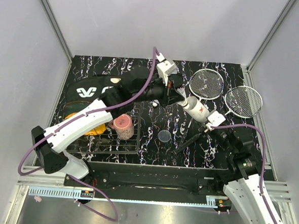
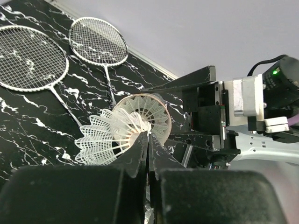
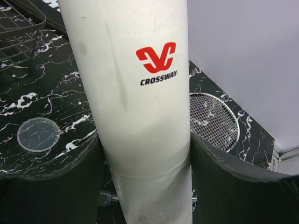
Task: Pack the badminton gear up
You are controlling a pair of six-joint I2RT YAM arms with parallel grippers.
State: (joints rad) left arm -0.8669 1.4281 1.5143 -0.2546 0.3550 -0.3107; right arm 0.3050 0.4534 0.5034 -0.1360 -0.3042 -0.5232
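- Shuttlecock [image 2: 105, 140] first: where do we have it?
- Right at the open mouth of the white tube [image 3: 135, 70]. Our left gripper [image 2: 148, 142] pinches the shuttlecock at its narrow end, fingers pressed together on it, the feather skirt fanned out beside the tube's rim.
- Is anything inside the tube?
- We see another shuttlecock [image 2: 152, 112] just within the mouth, its skirt facing outward.
- What holds the tube?
- Our right gripper [image 3: 145, 149]. One pad presses each side of the tube's lower part. The tube is tilted, with its mouth toward the left gripper, and its side shows a red logo over the word CROSSWAY.
- And the rackets?
- Both lie flat beyond the tube. One racket [image 1: 206, 83] is near the tube's mouth. The other racket [image 1: 243, 101] is further right, and the two heads are just beside each other.
- The black bag [image 1: 102, 91]?
- It lies to the left of the tube, well apart from it, and our left arm passes over it.
- What else do we see around the tube?
- A clear lid [image 1: 164, 137] lies on the table on the tube's near side, a little left. Further left stands a wire rack [image 1: 106, 147] with a pink cup [image 1: 123, 125] in it. A yellow-black object [image 1: 92, 130] sits left of the cup, partly hidden under our left arm, so we cannot tell whether it touches the rack.
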